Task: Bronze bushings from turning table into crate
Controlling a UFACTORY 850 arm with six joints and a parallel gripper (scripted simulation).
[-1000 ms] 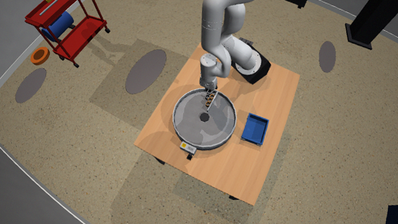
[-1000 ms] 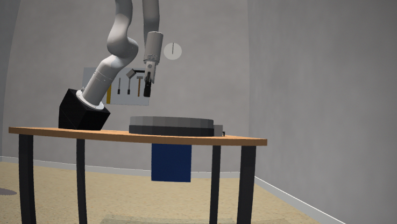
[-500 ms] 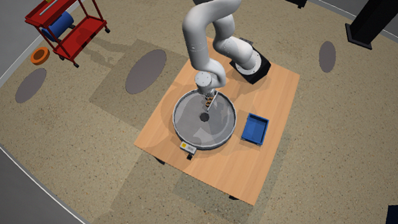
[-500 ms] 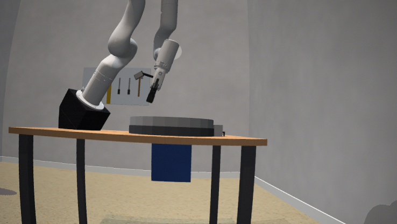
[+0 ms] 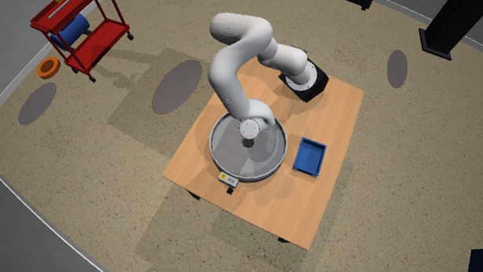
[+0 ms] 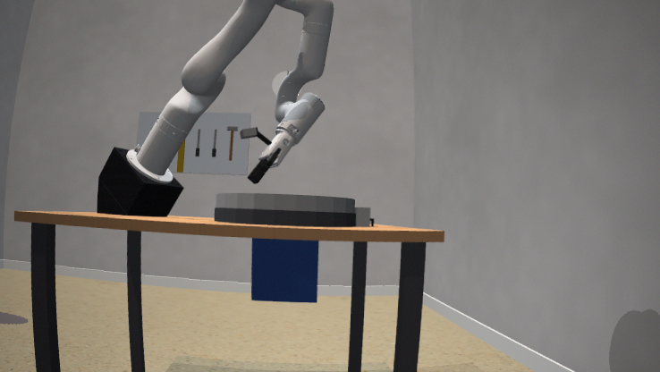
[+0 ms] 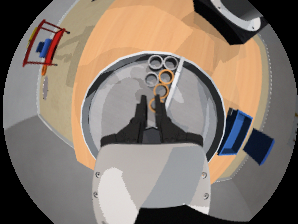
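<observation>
Three bronze bushings (image 7: 172, 76) are observed on the turning table (image 5: 229, 154) (image 6: 283, 210) (image 7: 115, 110), in an uneven line; the one nearest the claw (image 6: 255, 179) (image 7: 150, 101) is partly hidden by its fingers. Three steel bushings (image 7: 149, 62) lie on the same surface, grouped beside the far end of that line. A straight pale bar (image 7: 176, 82) runs alongside the bronze pieces.

The claw is narrowly open, with a slim gap and nothing gripped between its fingers. From the side it is tilted, its tips above the turning table's rim and apart from it. The arm (image 5: 227, 69) (image 6: 231, 41) reaches over the turning table and conceals the bushings from overhead.

The blue crate (image 5: 309, 156) (image 7: 236, 132) stands upright on the worktop (image 5: 309, 208) (image 6: 231, 227) (image 7: 110, 35), near the turning table but not touching it. A small pale box (image 5: 228, 179) (image 6: 362, 215) sits just beside the turning table's rim.
</observation>
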